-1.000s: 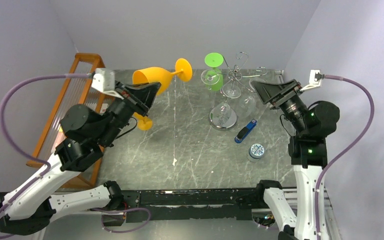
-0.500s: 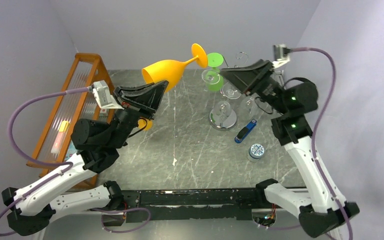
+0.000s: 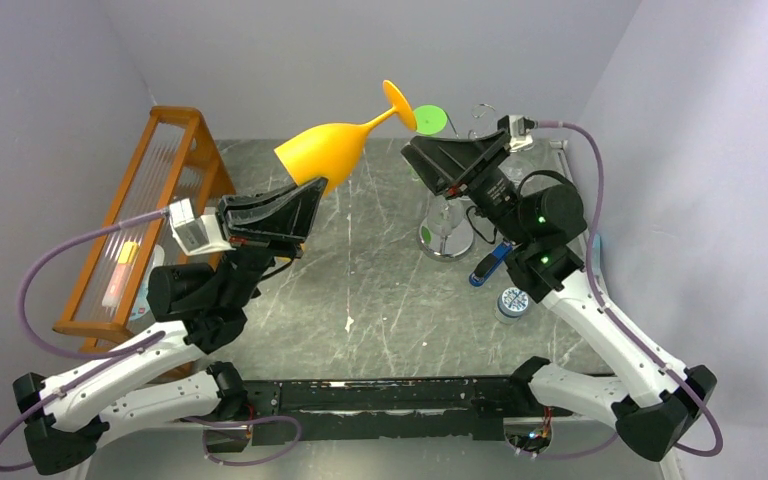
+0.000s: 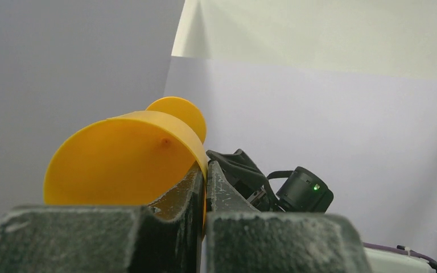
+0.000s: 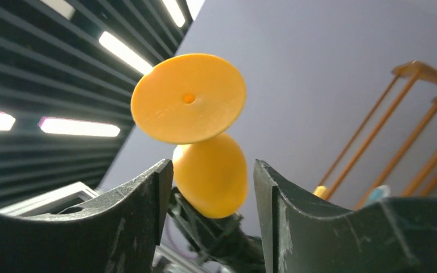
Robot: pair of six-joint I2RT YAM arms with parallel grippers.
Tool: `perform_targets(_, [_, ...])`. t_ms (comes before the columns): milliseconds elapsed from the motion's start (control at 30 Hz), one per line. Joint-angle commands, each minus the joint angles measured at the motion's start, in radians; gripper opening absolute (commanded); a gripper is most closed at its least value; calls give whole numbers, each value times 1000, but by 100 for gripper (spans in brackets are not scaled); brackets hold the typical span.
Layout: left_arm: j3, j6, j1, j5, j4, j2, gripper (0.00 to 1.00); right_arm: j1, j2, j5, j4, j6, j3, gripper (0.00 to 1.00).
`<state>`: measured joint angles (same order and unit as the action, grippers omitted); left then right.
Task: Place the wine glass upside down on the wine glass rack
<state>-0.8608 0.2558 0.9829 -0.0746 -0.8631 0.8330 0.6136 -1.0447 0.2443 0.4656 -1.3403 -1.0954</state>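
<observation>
Left claw (image 3: 305, 190) is seen from above clamped on the orange plastic wine glass (image 3: 325, 152), aloft at 10 o'clock from the chrome wire rack (image 3: 447, 240). From the left wrist, only the rim is pinched; slippage is risked. From the right wrist, right claw (image 5: 213, 166) is spread wide, empty.

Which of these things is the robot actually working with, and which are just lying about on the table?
In the job: orange wine glass, chrome wine glass rack, left pincer gripping the rim, right pincer open near its foot.
Lying about: orange wooden rack, green glass, blue object, round tin.
</observation>
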Motion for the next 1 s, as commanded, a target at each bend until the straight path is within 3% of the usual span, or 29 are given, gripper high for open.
perform_targets(0, [41, -78, -6, 96, -217, 3, 5, 50, 44, -146, 39, -210, 43, 57])
perform_targets(300, [91, -121, -6, 200, -306, 7, 5, 79, 150, -298, -27, -348, 106, 56])
perform_targets(533, [80, -164, -6, 310, -280, 16, 5, 79, 109, -190, -30, -401, 75, 57])
perform_targets(833, [88, -206, -6, 322, -261, 32, 5, 80, 122, -177, -16, -415, 75, 56])
perform_targets(967, [89, -210, -6, 321, -264, 42, 5, 81, 122, -169, 7, -421, 76, 52])
